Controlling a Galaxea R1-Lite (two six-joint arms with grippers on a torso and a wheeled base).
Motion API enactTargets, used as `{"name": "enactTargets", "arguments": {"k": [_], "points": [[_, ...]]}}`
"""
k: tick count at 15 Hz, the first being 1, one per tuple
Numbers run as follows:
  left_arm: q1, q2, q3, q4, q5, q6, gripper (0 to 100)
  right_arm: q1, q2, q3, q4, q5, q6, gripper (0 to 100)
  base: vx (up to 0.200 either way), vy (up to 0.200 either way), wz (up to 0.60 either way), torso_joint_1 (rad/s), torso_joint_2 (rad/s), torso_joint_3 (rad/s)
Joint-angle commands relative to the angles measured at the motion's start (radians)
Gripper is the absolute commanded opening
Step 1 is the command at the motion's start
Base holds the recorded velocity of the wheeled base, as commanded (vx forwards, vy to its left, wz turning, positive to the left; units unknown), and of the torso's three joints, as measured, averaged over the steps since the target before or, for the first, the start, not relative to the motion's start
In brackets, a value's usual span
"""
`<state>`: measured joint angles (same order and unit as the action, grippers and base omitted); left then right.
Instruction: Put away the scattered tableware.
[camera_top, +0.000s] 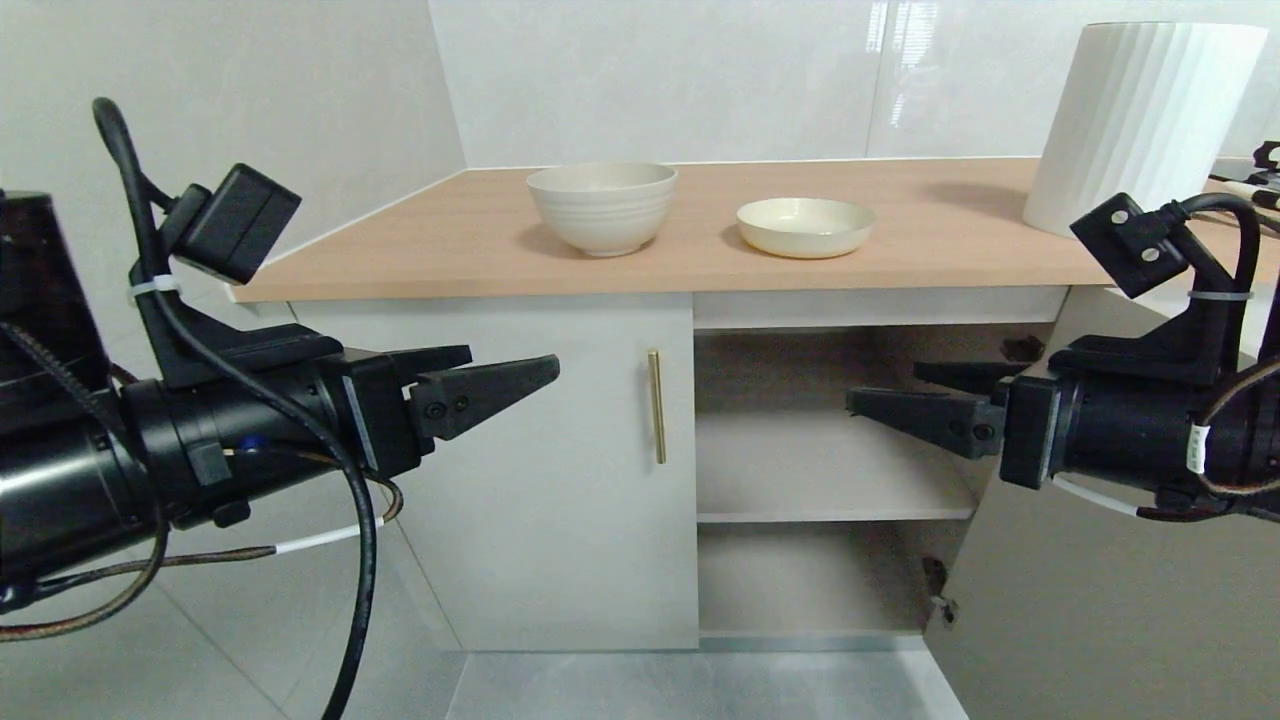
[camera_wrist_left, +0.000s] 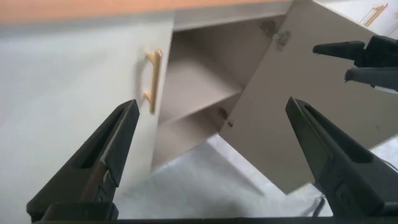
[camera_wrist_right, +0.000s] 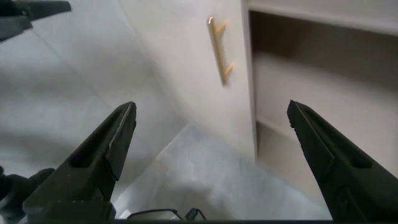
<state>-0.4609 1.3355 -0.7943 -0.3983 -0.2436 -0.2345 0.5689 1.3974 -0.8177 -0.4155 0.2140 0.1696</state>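
Closest to my head camera are my two arms, held out level in front of a low white cabinet (camera_top: 880, 308). My left end effector (camera_top: 510, 365) is released, its two black fingers spread wide. It hangs in front of the closed left door (camera_top: 540, 520), to the left of the upright brass handle (camera_top: 656, 405). My right end effector (camera_top: 885, 388) is likewise released, fingers spread wide. It hangs in front of the open right compartment, its tips pointing toward the left one, with a gap between the two. Behind it a pale shelf (camera_top: 820, 470) divides the compartment into an upper and a lower space. The right door (camera_top: 1080, 600) stands swung open toward me. The tableware sits on the wooden desk (camera_top: 950, 245) that tops the cabinet. A deep cream bowl (camera_top: 603, 207) with faintly ribbed sides stands above the closed door. A shallow cream dish (camera_top: 806, 226) stands to its right, above the open compartment. Both are upright, near each other but not touching. A tall white ribbed container (camera_top: 1140, 120) stands at the desk's far right, apart from the dish.
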Motion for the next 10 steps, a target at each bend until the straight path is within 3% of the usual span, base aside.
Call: {"name": "enactTargets", "arguments": {"k": [1, 3, 10], "points": [[0.004, -0.004, 0.000, -0.001, 0.000, 0.000, 100, 0.000, -0.002, -0.001, 0.000, 0.001, 0.001, 100, 0.200, 0.000, 0.00, 0.002, 0.00, -0.002], [0.002, -0.024, -0.002, -0.004, 0.000, 0.000, 100, 0.002, -0.002, -0.001, -0.003, 0.001, 0.002, 100, 0.200, 0.000, 0.00, 0.005, 0.00, 0.007], [0.002, -0.104, -0.016, -0.002, 0.000, -0.006, 100, 0.002, 0.008, -0.003, -0.043, -0.012, 0.030, 100, 0.000, 0.000, 0.00, 0.000, 0.00, 0.000]]}}
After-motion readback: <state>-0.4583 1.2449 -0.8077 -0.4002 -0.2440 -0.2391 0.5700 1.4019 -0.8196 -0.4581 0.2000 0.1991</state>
